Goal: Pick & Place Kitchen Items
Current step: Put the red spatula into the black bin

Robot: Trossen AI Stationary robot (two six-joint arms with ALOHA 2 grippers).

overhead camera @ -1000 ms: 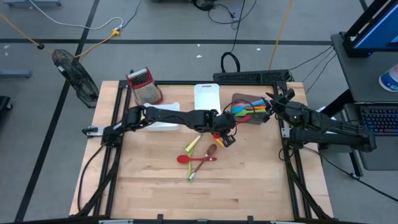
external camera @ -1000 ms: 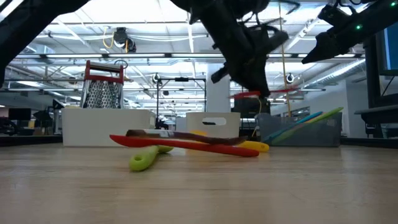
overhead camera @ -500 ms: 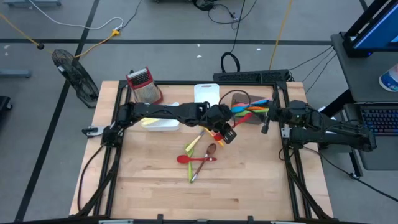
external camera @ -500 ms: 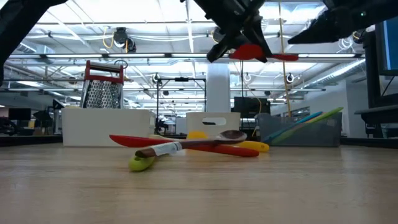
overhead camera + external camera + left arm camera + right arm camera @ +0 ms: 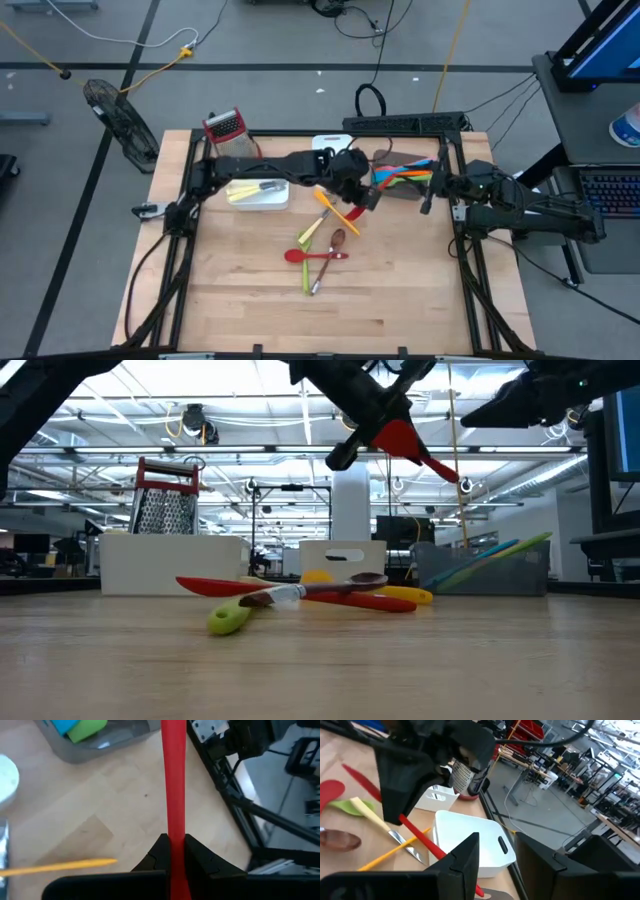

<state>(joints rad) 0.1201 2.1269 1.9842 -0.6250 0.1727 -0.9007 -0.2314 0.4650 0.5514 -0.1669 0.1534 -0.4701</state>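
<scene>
My left gripper (image 5: 348, 197) hangs above the middle of the table, shut on a red slim utensil (image 5: 353, 214), which also shows in the low view (image 5: 432, 461). Below it a red spoon (image 5: 294, 255), a green utensil, a cream-handled knife and a brown spoon (image 5: 338, 239) lie crossed in a pile on the table. An orange stick (image 5: 325, 200) lies beside them. My right gripper (image 5: 428, 195) is open and empty, at the right edge of the grey tray (image 5: 395, 190) that holds green, blue and orange utensils. My left gripper pinches the red utensil's slim handle (image 5: 173, 832) between its two fingers, close to the broad red head (image 5: 397, 436). The fingers lie across the handle. The utensil is lifted clear of the table, and its free end (image 5: 460, 478) tilts down toward the table's right.
A white tray (image 5: 262, 199) at the left holds a metal and a yellow utensil. A second white tray (image 5: 332, 148) stands at the back middle. The red-topped grater (image 5: 230, 135) stands at the back left. The near half of the table is bare wood.
My left gripper has risen from the pile with the red utensil and gone a little toward the far edge. The utensil is lifted clear; it was level and now tips its free end down. The brown spoon in the pile has shifted. My right gripper has gone toward the near edge.
</scene>
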